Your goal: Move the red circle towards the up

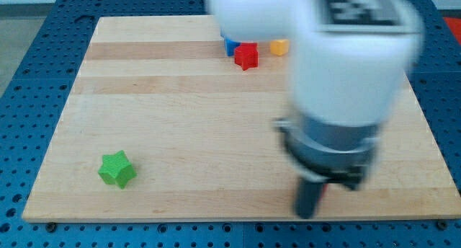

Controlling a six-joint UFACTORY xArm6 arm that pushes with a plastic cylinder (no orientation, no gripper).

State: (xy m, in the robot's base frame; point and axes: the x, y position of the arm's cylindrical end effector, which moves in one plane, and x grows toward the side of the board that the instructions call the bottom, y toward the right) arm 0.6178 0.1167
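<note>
My tip [307,214] is near the view's bottom edge of the wooden board [180,118], right of centre, under the large blurred white and grey arm [338,82]. A thin sliver of red [323,192] shows just to the right of the rod, touching or nearly touching it; its shape is hidden by the rod and arm. A red star-like block [246,55] lies near the view's top, far above the tip.
A blue block [229,45], partly hidden by the arm, touches the red star-like block's upper left. A yellow block [279,47] lies just right of them. A green star [117,169] lies at the bottom left. Blue perforated table surrounds the board.
</note>
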